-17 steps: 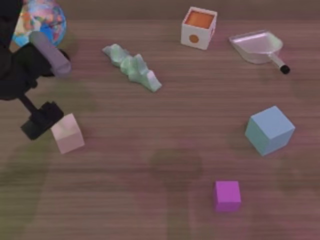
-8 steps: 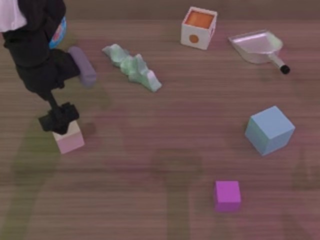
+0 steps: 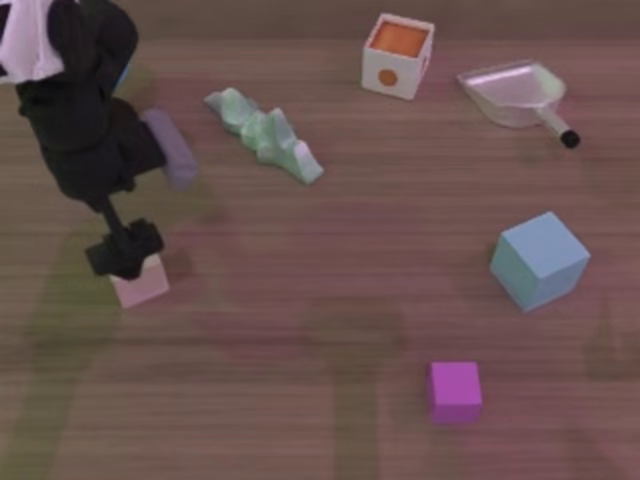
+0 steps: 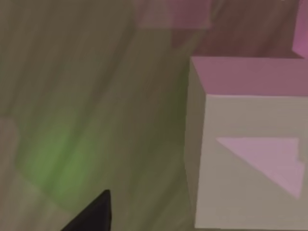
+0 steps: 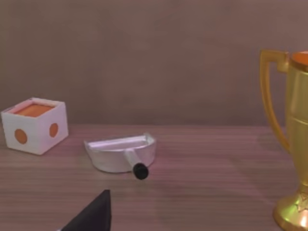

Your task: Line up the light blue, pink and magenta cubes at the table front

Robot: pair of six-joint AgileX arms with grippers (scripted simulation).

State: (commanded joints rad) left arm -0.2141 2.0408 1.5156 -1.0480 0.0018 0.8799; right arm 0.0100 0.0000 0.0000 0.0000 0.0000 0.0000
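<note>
Change: half a second ago my left gripper [image 3: 124, 250] sat over the far edge of the pink cube [image 3: 141, 281]; now it is lower and covers more of the cube's top, while the cubes themselves lie where they were.
Left gripper: over the pink cube near the table's [image 3: 330, 210] left edge; I cannot tell how far its fingers are open or whether they touch the cube.
Left wrist view: the pink cube [image 4: 245, 159] fills one side, very close, with one dark fingertip [image 4: 94, 214] beside it and apart from it.
Light blue cube [image 3: 539, 259]: near the right edge, well apart from the gripper.
Magenta cube [image 3: 455, 390]: toward the front, right of centre.
Right arm: out of the top view; its wrist camera shows a white box [image 5: 34, 125], a scoop [image 5: 122, 154] and a gold trophy [image 5: 293, 144].
</note>
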